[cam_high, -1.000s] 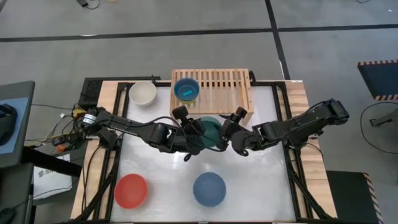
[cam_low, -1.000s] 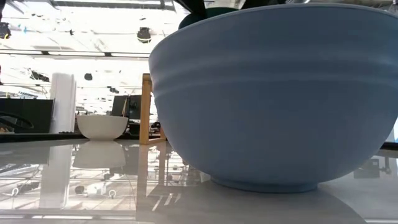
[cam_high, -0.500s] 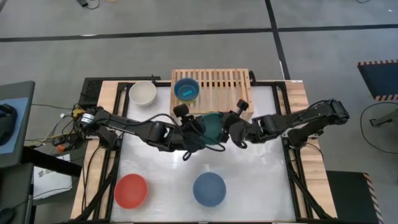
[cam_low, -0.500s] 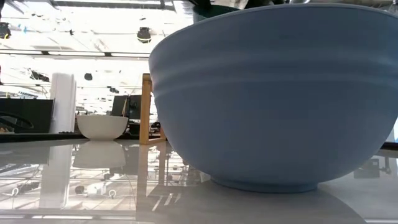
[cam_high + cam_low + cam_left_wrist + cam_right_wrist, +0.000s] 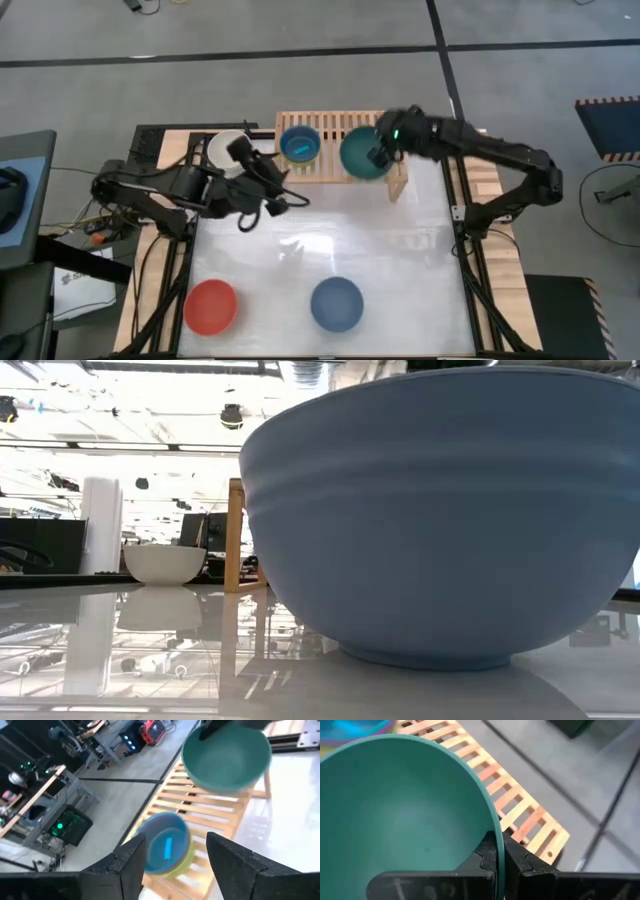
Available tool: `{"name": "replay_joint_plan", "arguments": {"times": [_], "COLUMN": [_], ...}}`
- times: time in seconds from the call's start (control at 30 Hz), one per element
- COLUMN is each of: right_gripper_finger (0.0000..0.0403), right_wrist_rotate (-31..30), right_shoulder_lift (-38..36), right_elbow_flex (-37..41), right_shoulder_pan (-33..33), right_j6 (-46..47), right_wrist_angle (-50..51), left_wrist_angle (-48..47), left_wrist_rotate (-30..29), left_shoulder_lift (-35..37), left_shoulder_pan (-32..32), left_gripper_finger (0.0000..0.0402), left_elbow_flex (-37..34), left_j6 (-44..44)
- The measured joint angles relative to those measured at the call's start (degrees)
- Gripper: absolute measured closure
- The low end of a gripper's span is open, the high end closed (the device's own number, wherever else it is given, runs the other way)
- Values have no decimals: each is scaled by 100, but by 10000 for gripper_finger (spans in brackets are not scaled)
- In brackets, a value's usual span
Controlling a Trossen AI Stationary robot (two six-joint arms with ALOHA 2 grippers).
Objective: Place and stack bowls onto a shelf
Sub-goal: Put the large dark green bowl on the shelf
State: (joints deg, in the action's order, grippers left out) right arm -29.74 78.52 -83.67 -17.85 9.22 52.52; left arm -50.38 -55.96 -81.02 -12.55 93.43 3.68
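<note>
My right gripper (image 5: 380,152) is shut on a dark teal bowl (image 5: 360,153) over the right part of the pale slatted shelf (image 5: 345,125) at the table's far edge. The bowl also shows in the left wrist view (image 5: 226,757). A stack of bowls with a cyan one on top (image 5: 299,145) stands on the shelf's left part. My left gripper (image 5: 280,188) hangs open in front of the shelf's left end, with nothing between its fingers (image 5: 132,865). A white bowl (image 5: 226,150), a red bowl (image 5: 210,306) and a slate blue bowl (image 5: 336,303) stand on the table. My right gripper pinches the teal bowl's rim (image 5: 496,837) on the side toward the table's right, one finger (image 5: 486,856) inside the bowl and one (image 5: 522,860) outside. The fingers slant down from the right. The bowl is tilted and held above the shelf slats (image 5: 520,805).
The white bowl (image 5: 165,563) stands left of the shelf, partly under my left arm. The slate blue bowl (image 5: 440,510) fills most of the low view, with a shelf leg (image 5: 235,535) behind it. The table's middle (image 5: 340,235) is bare white surface.
The teal bowl has passed from my left gripper to my right. My right gripper shut on its rim, then rose and carried it toward the far edge, over the shelf. My left gripper opened, let go and drew back up and toward the table's left.
</note>
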Motion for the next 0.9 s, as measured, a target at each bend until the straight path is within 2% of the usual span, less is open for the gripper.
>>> {"name": "replay_joint_plan", "arguments": {"times": [0.13,0.3,0.53,0.67,0.77,0.9], "right_gripper_finger": [376,375,361,345,317,258], "right_wrist_rotate": [993,1473,2514,2684,2686,2686], "right_shoulder_lift": [82,411,694,793,787,607], "right_elbow_flex": [-7,-5,-5,-7,-5,-5], "right_shoulder_pan": [-1101,-1950,-2453,-2574,-2572,-2532], "right_j6": [87,103,104,65,-87,-121], "right_wrist_angle": [56,55,1,3,42,-182], "left_wrist_angle": [35,345,1310,1809,1893,1934], "left_wrist_rotate": [13,77,1023,1587,1712,1698], "left_shoulder_lift": [456,1091,1895,2118,2108,1939], "left_shoulder_pan": [228,732,1790,2378,2741,3208], "left_gripper_finger": [213,222,223,223,223,223], "left_elbow_flex": [-667,-1870,-3254,-3783,-3999,-4246], "left_j6": [222,500,428,204,94,86]}}
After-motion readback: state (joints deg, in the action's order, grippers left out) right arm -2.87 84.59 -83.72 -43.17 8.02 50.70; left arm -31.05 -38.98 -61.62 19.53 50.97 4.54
